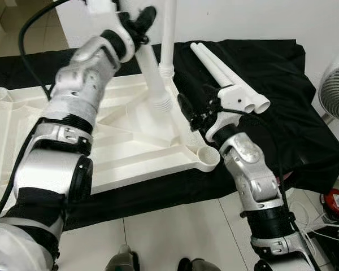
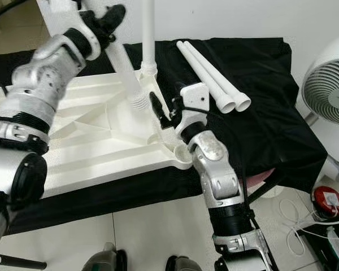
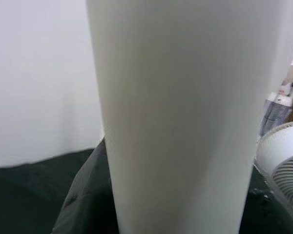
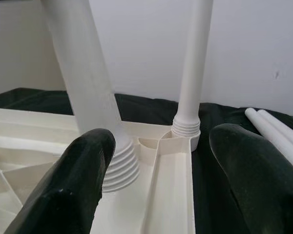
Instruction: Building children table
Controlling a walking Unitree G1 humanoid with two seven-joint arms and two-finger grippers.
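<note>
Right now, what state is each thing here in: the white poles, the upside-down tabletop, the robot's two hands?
Tabletop: upside down on the black cloth.
Corner leg: upright in its socket.
Second leg: tilted, threaded end down above the tabletop, held near its top.
Two spare legs: lying side by side on the cloth.
Left hand: closed around the tilted leg.
Right hand: open, holding nothing, beside the tilted leg's base.

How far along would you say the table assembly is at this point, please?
Done: one leg stands upright in a corner socket of the upturned tabletop.

In hand: the left tool holds a second leg tilted, its threaded end hanging above the tabletop, not in a socket. The right tool hovers open nearby.

Left: seating that leg, then fitting the two legs lying on the black cloth; the near corner socket is empty.
</note>
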